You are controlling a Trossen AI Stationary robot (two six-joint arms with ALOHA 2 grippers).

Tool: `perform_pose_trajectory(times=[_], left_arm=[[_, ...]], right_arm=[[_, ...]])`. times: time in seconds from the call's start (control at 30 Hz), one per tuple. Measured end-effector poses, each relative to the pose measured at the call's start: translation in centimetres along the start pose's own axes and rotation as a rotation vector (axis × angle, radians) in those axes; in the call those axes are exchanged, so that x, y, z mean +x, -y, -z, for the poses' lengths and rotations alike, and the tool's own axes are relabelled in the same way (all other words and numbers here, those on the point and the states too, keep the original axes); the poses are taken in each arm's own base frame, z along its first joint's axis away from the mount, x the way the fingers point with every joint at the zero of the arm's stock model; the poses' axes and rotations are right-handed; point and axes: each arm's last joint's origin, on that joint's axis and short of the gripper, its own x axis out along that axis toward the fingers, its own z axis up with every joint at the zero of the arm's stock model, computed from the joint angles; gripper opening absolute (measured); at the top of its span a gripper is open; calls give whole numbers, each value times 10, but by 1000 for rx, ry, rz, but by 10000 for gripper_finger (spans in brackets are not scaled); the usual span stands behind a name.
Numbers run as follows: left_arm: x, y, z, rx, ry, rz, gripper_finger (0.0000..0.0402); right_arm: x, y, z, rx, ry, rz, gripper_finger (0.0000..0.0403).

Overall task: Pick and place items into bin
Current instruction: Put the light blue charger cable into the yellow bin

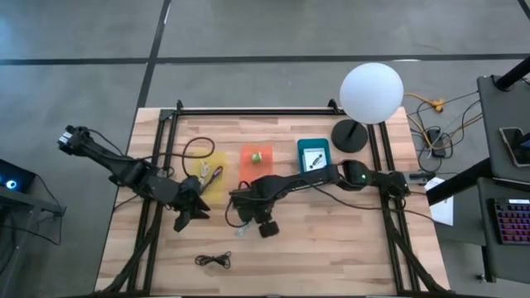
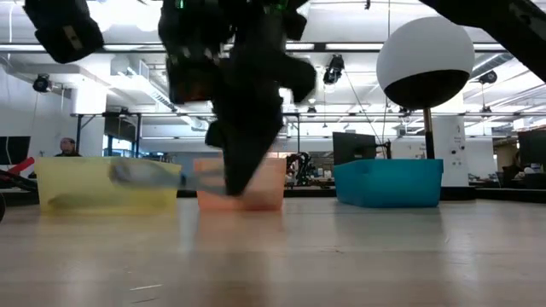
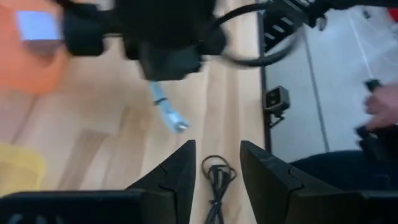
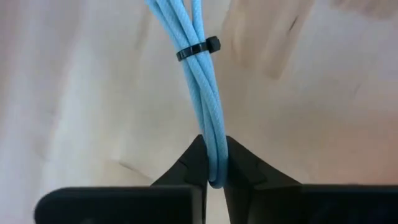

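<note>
A light-blue braided cord bundle (image 4: 200,93), tied with a black zip tie (image 4: 198,48), is held just above mid-table with my right gripper (image 4: 214,167) shut on it; in the high view that gripper (image 1: 247,222) stands in front of the orange bin (image 1: 257,157). My left gripper (image 3: 217,168) hovers open to its left (image 1: 189,218), in front of the yellow bin (image 1: 214,170). A small black cord (image 1: 214,260) lies on the wood near the front edge, and shows between the left fingers, below them (image 3: 214,180). A green thing (image 1: 256,156) sits in the orange bin. My right gripper pinches the looped end of the light-blue bundle (image 4: 216,158) between its two fingers, several strands at once. The fingers come steeply from above. The rest of the bundle stretches away from them over the wood, its plug end (image 3: 177,124) free.
A teal bin (image 1: 313,155) holding a white card stands right of the orange one. The yellow bin holds a stick and small pieces; my left arm's black cable loops above it. A white globe lamp (image 1: 371,93) stands at the back right. Black rails (image 1: 157,165) run along the table's sides.
</note>
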Motion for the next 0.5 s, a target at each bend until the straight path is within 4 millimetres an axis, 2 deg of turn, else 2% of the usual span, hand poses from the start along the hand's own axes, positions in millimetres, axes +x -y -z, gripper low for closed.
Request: perform_pose_trajectory(times=[0.13, 0.2, 0.37, 0.5], left_arm=[[-12, -7, 3, -17, 29, -63, 109], [-21, -10, 4, -29, 66, -97, 109], [-46, -17, 5, -40, 211, -162, 109], [-56, -30, 11, -17, 257, -321, 109]], right_arm=[[-33, -7, -13, 137, 124, 15, 16], [-53, -7, -20, 270, 209, 34, 15], [-83, 15, -36, 710, 445, -45, 14], [-98, 38, -49, 918, 646, -183, 14]])
